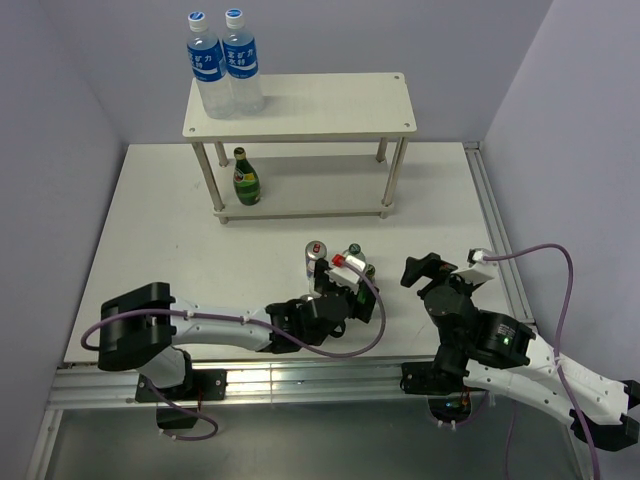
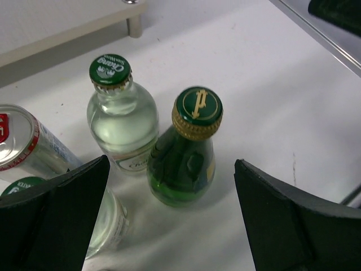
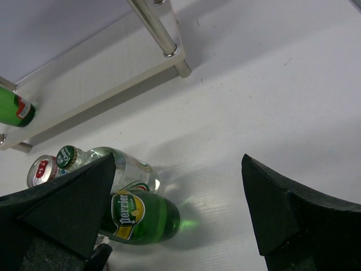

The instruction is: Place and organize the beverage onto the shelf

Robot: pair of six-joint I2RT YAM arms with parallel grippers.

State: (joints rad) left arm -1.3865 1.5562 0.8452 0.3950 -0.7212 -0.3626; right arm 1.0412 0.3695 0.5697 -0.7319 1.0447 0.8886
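The cream-white shelf point(image 1: 330, 100) stands at the back. One dark green bottle point(image 1: 246, 178) stands on its lower board and also shows in the right wrist view point(image 3: 14, 107). A cluster stands mid-table: a second dark green bottle point(image 2: 192, 152), a clear bottle with a green cap point(image 2: 121, 116), another clear bottle point(image 2: 107, 223) and a silver can point(image 2: 25, 141). My left gripper point(image 2: 169, 226) is open, its jaws either side of the green bottle, just short of it. My right gripper point(image 3: 177, 220) is open and empty, right of the cluster point(image 3: 138, 214).
Two tall water bottles with blue labels point(image 1: 225, 62) stand on the left end of the shelf's top board. A metal rail point(image 1: 495, 230) runs along the table's right edge. Walls close in the back and both sides.
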